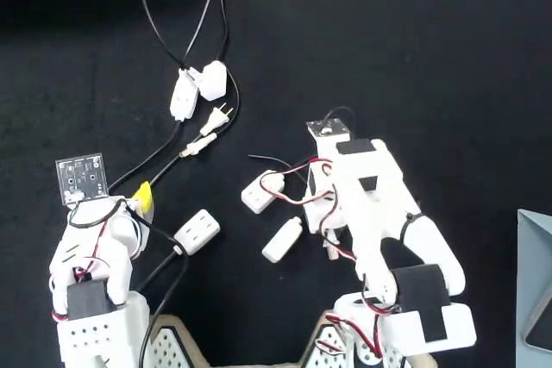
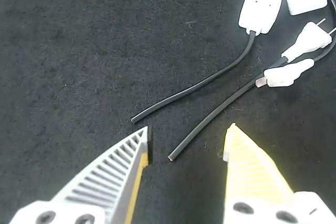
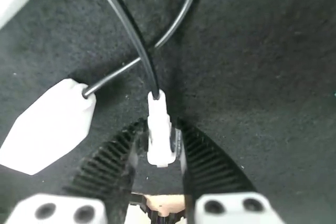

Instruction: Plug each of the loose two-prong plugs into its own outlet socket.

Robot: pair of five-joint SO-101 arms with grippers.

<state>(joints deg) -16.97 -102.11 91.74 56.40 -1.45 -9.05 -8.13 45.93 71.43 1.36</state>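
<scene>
Across the black desk (image 1: pixel 448 58) we judge the job barely begun. The white outlet sockets (image 1: pixel 197 232) lie scattered with no plug clearly seated, and two loose plugs (image 1: pixel 216 120) rest by the far tangle of cables. Our right end effector (image 3: pixel 160 129) is pinched on a third plug (image 3: pixel 157 124), just beside a white block (image 3: pixel 50 127) on its own cable – likely its socket – while the left end effector (image 2: pixel 187 128) hangs spread over bare cable ends (image 2: pixel 178 149). Beyond the dark cloth a sliver of room shows at the far edge, and a grey-blue object (image 1: pixel 535 273) sits at the right.
</scene>
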